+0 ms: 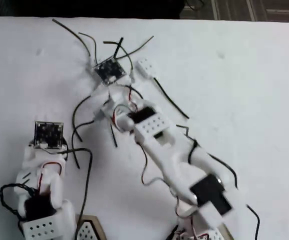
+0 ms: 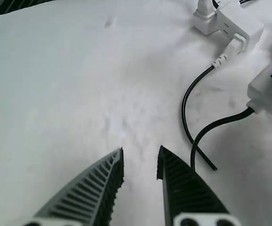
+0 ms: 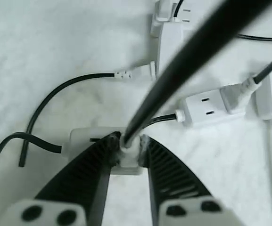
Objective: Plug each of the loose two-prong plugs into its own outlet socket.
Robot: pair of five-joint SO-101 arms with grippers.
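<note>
Black ribbed fingers (image 3: 93, 174) of the right gripper (image 3: 128, 141) are pinching a small white two-prong plug (image 3: 128, 155) with a thick black cord (image 3: 197, 52), holding it directly over a flat white outlet block (image 3: 85, 139). Whether the prongs are entering the slots I cannot tell, so I am judging this plug as mid-insertion, not seated.

Beyond it, a white socket cube (image 3: 206, 106) is showing two slots standing empty. Farther on, a white plug is sitting in a white block. A white-tipped plug (image 3: 126, 74) is sitting against the side of a tall white adapter block (image 3: 173, 42) and is looking seated.

Meanwhile the left gripper (image 2: 139, 160) is hovering over the bare white table (image 2: 55, 94), its fingers parted a little and gripping nothing.
</note>
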